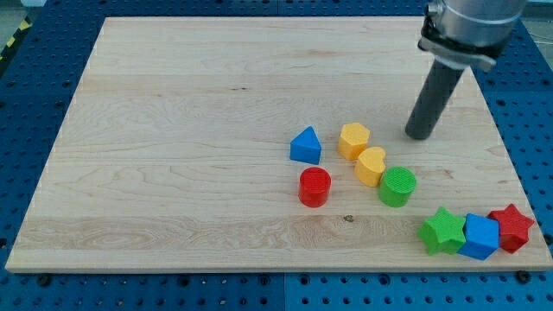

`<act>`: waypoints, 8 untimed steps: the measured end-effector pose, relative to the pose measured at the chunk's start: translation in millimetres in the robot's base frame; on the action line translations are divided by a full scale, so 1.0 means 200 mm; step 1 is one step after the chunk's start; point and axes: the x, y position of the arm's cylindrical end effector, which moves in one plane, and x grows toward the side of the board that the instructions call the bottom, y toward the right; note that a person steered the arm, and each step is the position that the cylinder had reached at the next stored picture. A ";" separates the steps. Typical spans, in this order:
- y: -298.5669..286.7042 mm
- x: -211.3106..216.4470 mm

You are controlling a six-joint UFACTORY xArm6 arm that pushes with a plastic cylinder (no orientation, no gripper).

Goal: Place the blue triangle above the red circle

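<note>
A pale wooden tabletop (173, 130) lies on a blue perforated base. The blue triangle (306, 145) sits right of centre, and the red circle (314, 187) lies just nearer the viewer than it, slightly to the right, with a thin gap between them. Judged from this layout, the triangle already sits above the circle, so the task looks essentially done; at most a small nudge to the right would line them up exactly.

My tip (421, 135) rests on the tabletop well to the right of the triangle, touching no block. There are no fingers on this arm, only a straight dark rod, so nothing opens, closes or grips.

Between tip and triangle lie a yellow hexagon (353, 139) and a yellow heart (371, 165), touching each other, with a green circle (398, 186) just beside the heart. Near the right front corner a green star (442, 230), a blue block (480, 236) and a red star (512, 226) crowd together.

The arm's upper part is cut off at the far edge. The blue block's exact shape is hard to make out.
</note>
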 end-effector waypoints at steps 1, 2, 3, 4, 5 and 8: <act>-0.06 -0.14; -0.21 -0.16; -0.37 -0.08; -0.49 0.03; -0.61 0.09; -0.66 0.43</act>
